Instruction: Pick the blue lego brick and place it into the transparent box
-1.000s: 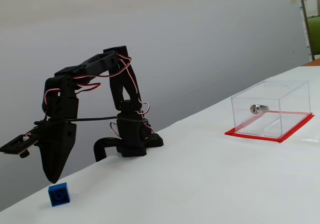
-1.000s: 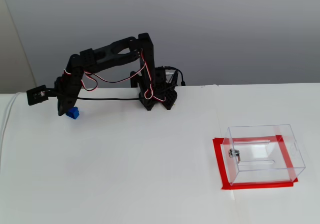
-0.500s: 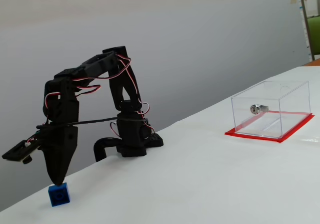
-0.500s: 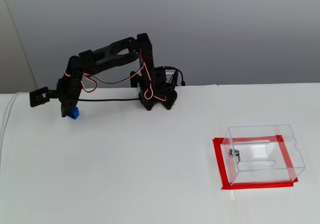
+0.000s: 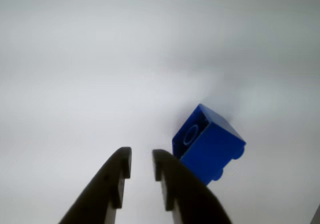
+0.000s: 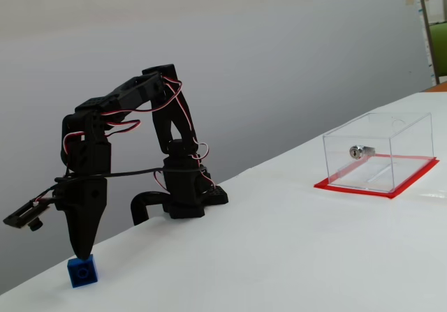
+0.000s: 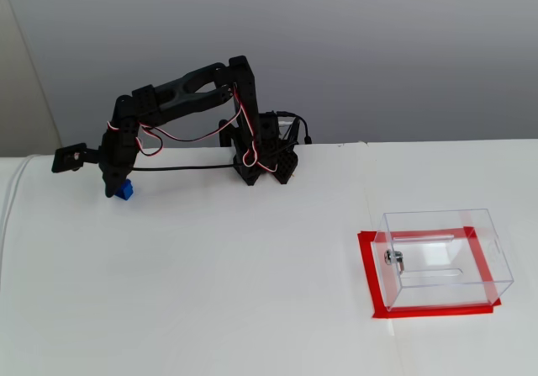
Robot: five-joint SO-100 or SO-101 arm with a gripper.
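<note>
Gripper over the brick, far from the box.
At the table's (image 6: 293,249) left edge, the gripper (image 5: 141,171) hung with jaws nearly closed, a narrow gap between them, holding nothing; the blue lego brick (image 5: 207,144) lay just right of the tips in the wrist view. Likely light, rigid and slick, it should be pinched across flat opposite faces. The arm had lowered since earlier frames. The transparent box (image 6: 379,153) stood well apart, near the right edge.

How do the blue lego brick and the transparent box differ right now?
The blue lego brick is opaque bright blue; the transparent box is clear, on a red base. The brick is far smaller than the box. The brick sits just under the claw; the box stands far across the table, away from the arm. Both rest on the white table.
</note>
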